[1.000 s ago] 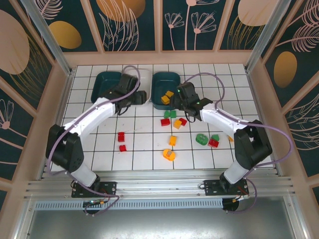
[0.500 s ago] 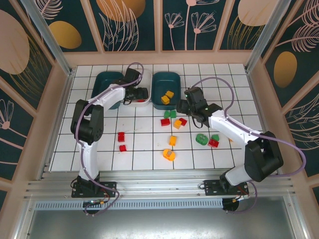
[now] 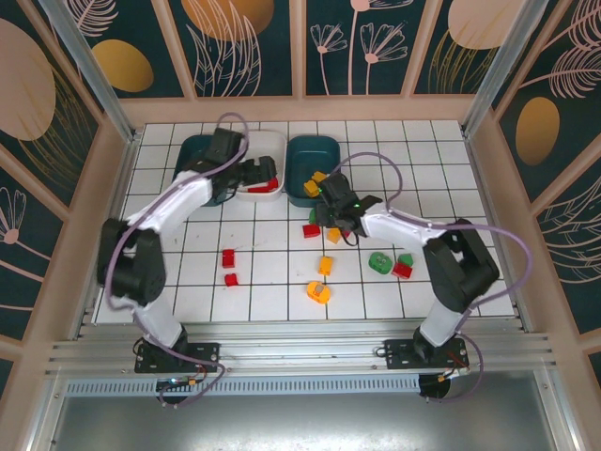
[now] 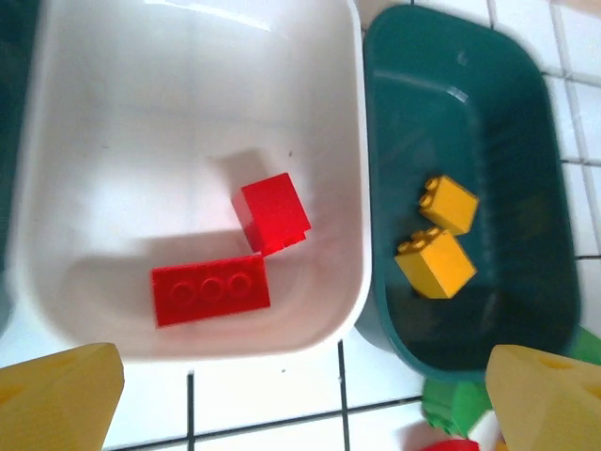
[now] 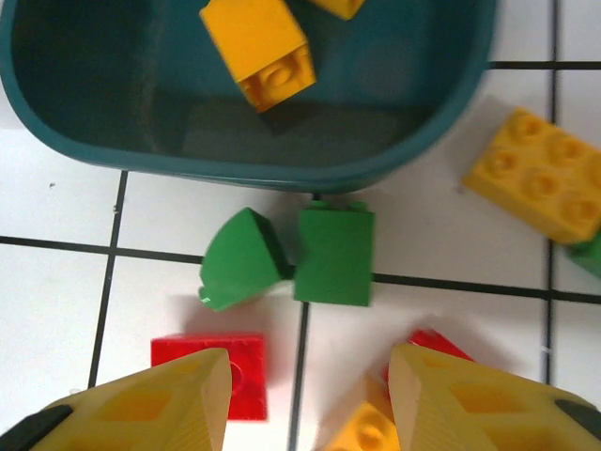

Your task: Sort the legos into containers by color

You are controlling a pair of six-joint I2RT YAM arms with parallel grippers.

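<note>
From the top view we find the left gripper (image 3: 260, 175) poised over the white container (image 3: 274, 141), which sits between the left teal container (image 3: 191, 152) and the right teal container (image 3: 324, 144) at the far side of the table (image 3: 263, 301). The right gripper (image 3: 327, 218) hovers low over a knot of loose legos just in front of that right container. More lie scattered nearer the arm bases: two red legos (image 3: 228, 257) to the left, a yellow block (image 3: 326, 265) and an orange ring (image 3: 318, 292) in the middle, a green ring (image 3: 379, 262) to the right. In the left wrist view the left gripper's fingers (image 4: 56, 395) stand wide apart with nothing between them, above a red cube (image 4: 272, 213) and a flat red brick (image 4: 209, 290) that touch on the white container's floor. Two yellow bricks (image 4: 434, 263) rest in the teal container beside it. So we judge white takes red and this teal takes yellow, leaving the other teal for green. In the right wrist view the right gripper's fingers (image 5: 141, 404) are likewise open and empty. Two green pieces (image 5: 333, 254) touch each other just outside the teal rim, a red brick (image 5: 221, 376) lies by the left finger, and a yellow plate (image 5: 531, 178) sits off to the right. We take this as lining up a pick, and the pieces crowd closely enough that closing could catch a neighbour.
</note>
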